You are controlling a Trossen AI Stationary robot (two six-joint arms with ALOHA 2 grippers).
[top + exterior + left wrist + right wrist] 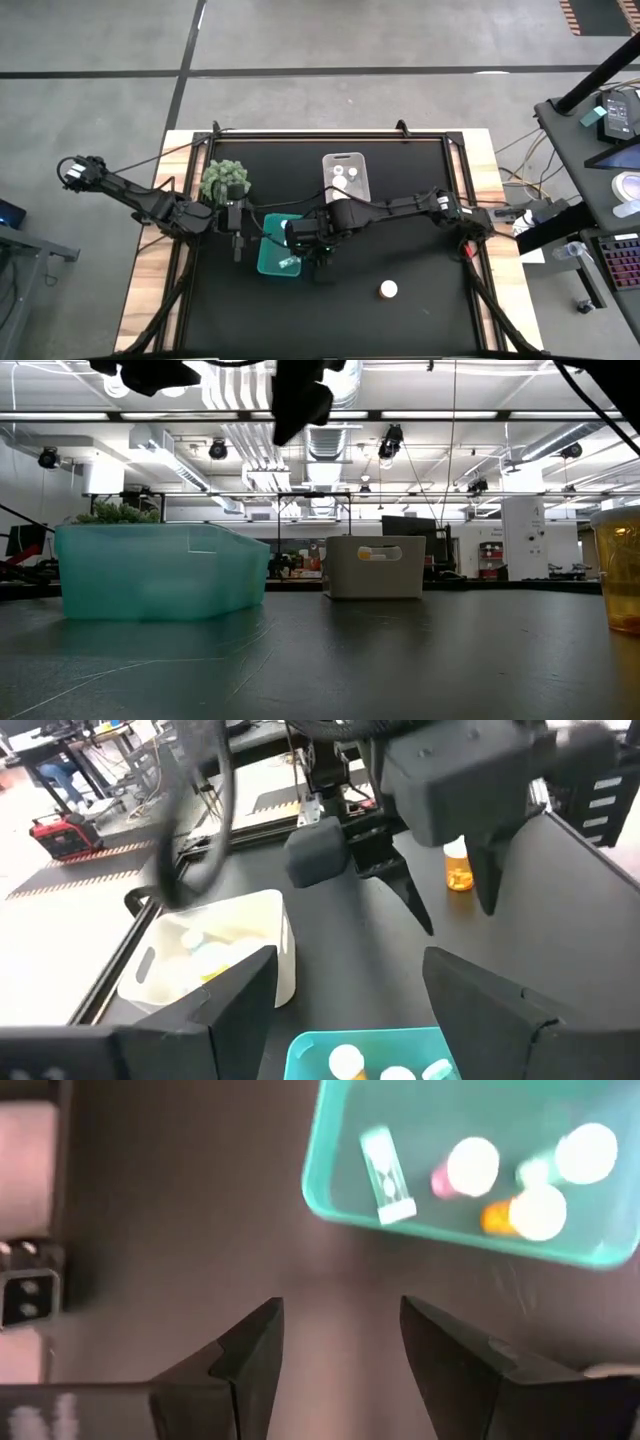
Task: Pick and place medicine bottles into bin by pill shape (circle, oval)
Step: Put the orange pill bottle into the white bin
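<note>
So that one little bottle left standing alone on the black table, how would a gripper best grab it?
The lone bottle stands upright, white cap up, with bare mat all round. Coming straight down from above and closing the fingers across its round cap or just under it looks the easiest hold.

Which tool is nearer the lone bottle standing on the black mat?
Right. The right tool sits by the teal bin, closer to the bottle; the left tool is beyond the bin's far side.
</note>
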